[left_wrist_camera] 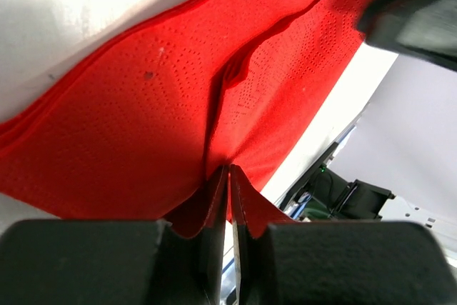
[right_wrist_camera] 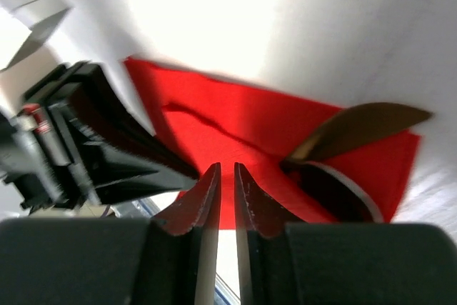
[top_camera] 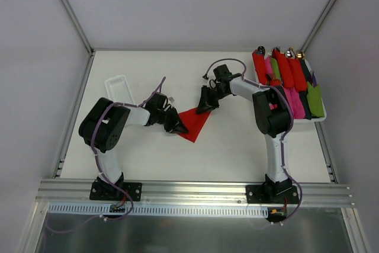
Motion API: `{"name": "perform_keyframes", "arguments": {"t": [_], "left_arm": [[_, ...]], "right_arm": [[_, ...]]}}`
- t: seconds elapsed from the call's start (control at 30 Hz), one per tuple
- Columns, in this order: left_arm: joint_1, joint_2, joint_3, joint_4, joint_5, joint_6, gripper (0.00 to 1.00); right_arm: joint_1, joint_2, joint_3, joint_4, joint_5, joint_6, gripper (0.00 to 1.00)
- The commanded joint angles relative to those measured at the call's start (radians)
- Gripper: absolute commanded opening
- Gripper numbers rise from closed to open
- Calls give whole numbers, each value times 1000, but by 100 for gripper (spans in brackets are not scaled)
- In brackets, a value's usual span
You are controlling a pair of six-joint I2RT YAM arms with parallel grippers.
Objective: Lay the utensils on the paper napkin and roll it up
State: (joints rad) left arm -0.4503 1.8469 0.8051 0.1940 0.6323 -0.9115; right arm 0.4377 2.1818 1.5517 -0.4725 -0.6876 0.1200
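Observation:
The red paper napkin point(top_camera: 196, 127) lies mid-table, partly folded. My left gripper point(top_camera: 179, 125) is at its left edge. In the left wrist view its tips point(left_wrist_camera: 229, 171) meet on a raised crease of the napkin point(left_wrist_camera: 143, 126). My right gripper point(top_camera: 206, 107) is at the napkin's far corner. In the right wrist view its jaws point(right_wrist_camera: 226, 168) stand a narrow slit apart over the napkin point(right_wrist_camera: 243, 130), with nothing seen between them. The utensils show only there: a shiny spoon head point(right_wrist_camera: 360, 126) and a second rounded metal head point(right_wrist_camera: 335, 192) lie on the napkin's right side.
A white tray point(top_camera: 324, 118) at the right edge holds red, pink and green rolled bundles point(top_camera: 285, 69) with metal tips. A small empty white tray point(top_camera: 117, 83) lies at the back left. Metal rails and white walls bound the table.

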Motion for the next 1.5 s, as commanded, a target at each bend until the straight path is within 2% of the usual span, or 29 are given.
{"name": "perform_keyframes", "arguments": {"t": [0.0, 0.17, 0.6, 0.77, 0.97, 1.23, 1.47], "left_arm": [[-4, 49, -1, -99, -75, 72, 8], [-4, 52, 8, -105, -75, 82, 10], [-2, -28, 8, -96, -88, 111, 15], [-2, -155, -43, 17, -54, 94, 23], [-4, -238, -75, 152, 17, 16, 25], [-19, -198, -93, 231, 49, -66, 24], [-30, -115, -110, 217, 27, -76, 20]], "right_arm": [[12, -125, -4, 35, -96, -51, 16], [35, -140, -56, 34, -58, -74, 16], [48, 9, -32, -34, 99, -100, 11], [50, 35, -4, -74, 106, -111, 10], [53, 41, 11, -90, 111, -112, 9], [53, 49, 31, -106, 111, -112, 9], [55, 58, 39, -115, 108, -141, 8]]}}
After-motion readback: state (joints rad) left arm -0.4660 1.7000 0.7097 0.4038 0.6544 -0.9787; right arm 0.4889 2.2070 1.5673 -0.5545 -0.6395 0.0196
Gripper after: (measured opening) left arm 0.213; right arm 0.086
